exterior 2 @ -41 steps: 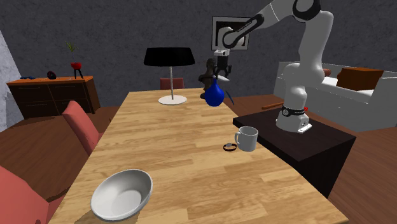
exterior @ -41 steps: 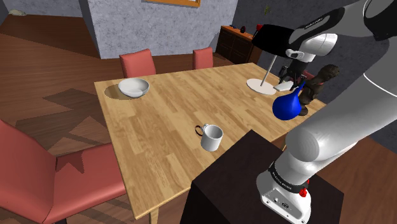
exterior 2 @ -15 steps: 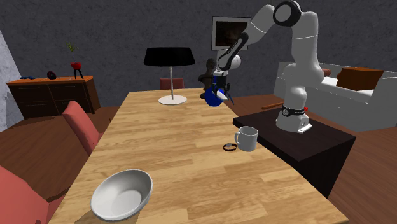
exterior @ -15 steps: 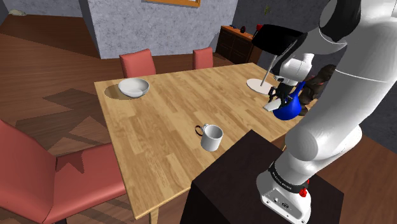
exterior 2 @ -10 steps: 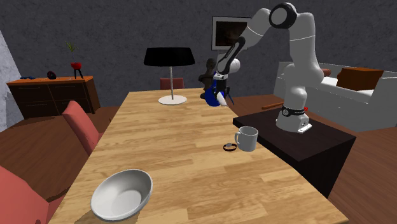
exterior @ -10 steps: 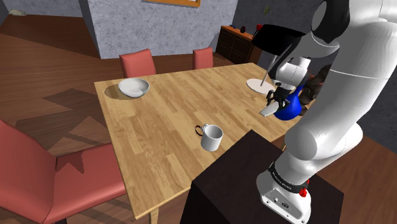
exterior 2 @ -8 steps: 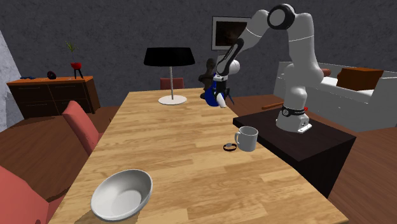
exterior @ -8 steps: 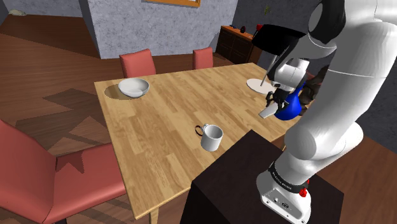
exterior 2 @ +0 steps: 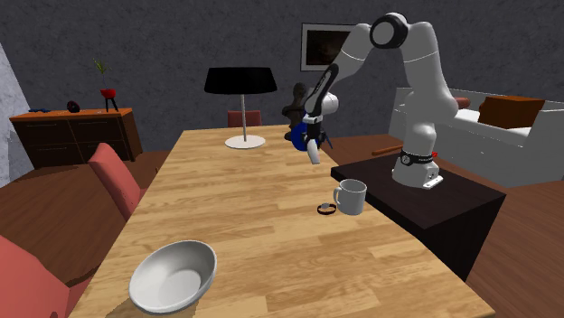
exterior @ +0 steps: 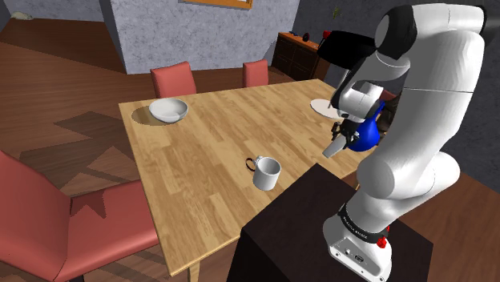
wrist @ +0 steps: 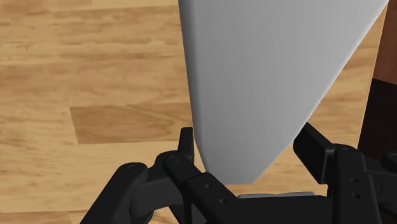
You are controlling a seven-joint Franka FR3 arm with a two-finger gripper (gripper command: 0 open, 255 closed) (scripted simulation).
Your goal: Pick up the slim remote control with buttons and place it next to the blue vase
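Observation:
My black gripper [exterior: 343, 136] is shut on a slim, plain grey-white remote [exterior: 332, 150], which hangs tilted from it above the wooden table [exterior: 200, 152]. In the wrist view the remote [wrist: 267, 76] is a wide grey slab clasped between my two fingers [wrist: 186, 147], with table planks beneath it. The blue vase [exterior: 368, 133] stands just behind the gripper near the table's edge, partly covered by my arm. In the second exterior view the gripper [exterior 2: 312, 143] holds the remote [exterior 2: 314, 153] in front of the vase [exterior 2: 296, 135]. No buttons show on the remote.
A black-shaded lamp [exterior: 344, 50] stands behind the vase, with a dark figurine [exterior 2: 297, 98] close by. A white mug [exterior: 267, 171] and a small ring [exterior 2: 325, 210] sit near the stand's side. A white bowl [exterior: 168, 110] lies at the far corner. Red chairs [exterior: 173, 78] surround the table.
My arm has swung from the vase's far side toward the stand, carrying the remote lower and out in front of the vase. The grip stayed shut on it.

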